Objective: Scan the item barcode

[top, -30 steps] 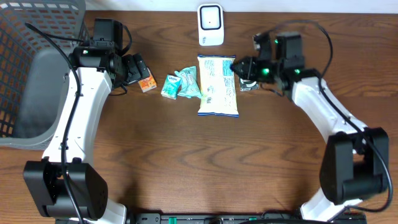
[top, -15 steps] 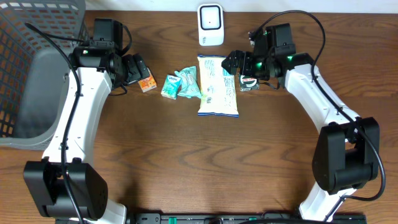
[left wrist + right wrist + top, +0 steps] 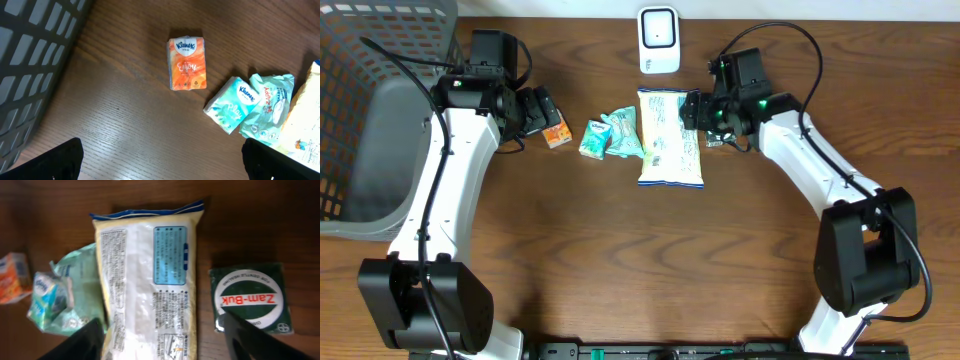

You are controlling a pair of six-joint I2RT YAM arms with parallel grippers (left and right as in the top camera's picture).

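- White-and-yellow snack bag lies flat on the wooden table, at 6 o'clock from the white scanner.
- Right gripper is over the bag, jaws spread and grasping nothing.
- Zam-Buk tin sits at the bag's 3 o'clock.
- Left gripper is released, with an orange Kleenex pack at its 3 o'clock.

dark wood-grain table

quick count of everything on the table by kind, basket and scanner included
tissue packs: 2 (orange Kleenex pack, teal Kleenex pack)
wipes: 1 (Zappy wipes pack)
bags: 1 (large yellow bag)
ointment: 1 (Zam-Buk box)
scanners: 1 (white scanner)
baskets: 1 (grey basket)
total: 7
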